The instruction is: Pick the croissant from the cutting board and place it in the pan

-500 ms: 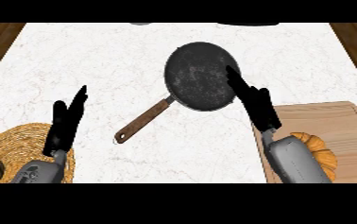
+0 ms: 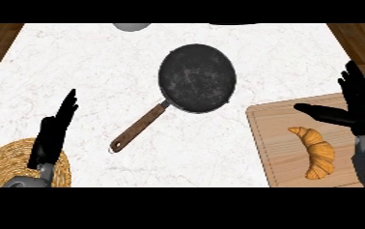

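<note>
Currently the croissant [image 2: 314, 152] lies on the cutting board [image 2: 271, 131] at near right, untouched. Right hand [image 2: 347, 108], partly cut off by the right edge, spreads open above it. Left hand [image 2: 54, 129] rests open near left. The pan [image 2: 197, 78] sits centre, holding nothing.

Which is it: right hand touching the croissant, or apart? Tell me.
Apart. The head view shows bare cutting board between the open right hand and the croissant.

kitchen | marble counter [image 2: 92, 64] | pan [image 2: 197, 78] | cutting board [image 2: 285, 141] | croissant [image 2: 315, 151]
</note>
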`<state>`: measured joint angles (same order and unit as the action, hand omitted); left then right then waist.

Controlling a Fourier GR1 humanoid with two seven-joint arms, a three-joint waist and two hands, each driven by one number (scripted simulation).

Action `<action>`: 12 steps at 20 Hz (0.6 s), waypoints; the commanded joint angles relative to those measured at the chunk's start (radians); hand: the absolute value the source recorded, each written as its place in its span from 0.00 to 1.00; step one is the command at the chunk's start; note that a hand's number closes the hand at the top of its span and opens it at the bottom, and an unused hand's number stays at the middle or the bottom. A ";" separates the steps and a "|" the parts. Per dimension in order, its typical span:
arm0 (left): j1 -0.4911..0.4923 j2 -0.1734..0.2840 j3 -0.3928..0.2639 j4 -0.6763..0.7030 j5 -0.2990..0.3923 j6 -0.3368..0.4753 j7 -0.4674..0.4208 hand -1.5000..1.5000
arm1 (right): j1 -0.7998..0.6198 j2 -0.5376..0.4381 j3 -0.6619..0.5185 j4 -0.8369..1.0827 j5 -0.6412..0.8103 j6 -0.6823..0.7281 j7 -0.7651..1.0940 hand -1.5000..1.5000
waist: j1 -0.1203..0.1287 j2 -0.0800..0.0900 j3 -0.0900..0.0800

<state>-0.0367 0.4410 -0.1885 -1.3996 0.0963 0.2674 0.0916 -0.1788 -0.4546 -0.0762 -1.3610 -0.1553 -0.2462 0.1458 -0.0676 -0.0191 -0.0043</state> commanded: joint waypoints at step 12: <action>0.131 0.023 -0.031 -0.165 -0.030 -0.027 -0.016 0.50 | 0.503 -0.463 -0.218 -0.328 -0.045 0.297 0.257 0.00 | 0.052 0.013 0.002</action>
<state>0.0606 0.4582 -0.2126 -1.5439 0.0733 0.2569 0.0989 0.2746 -0.7985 -0.2562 -1.6093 -0.1631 -0.0765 0.3222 -0.0333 -0.0093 -0.0018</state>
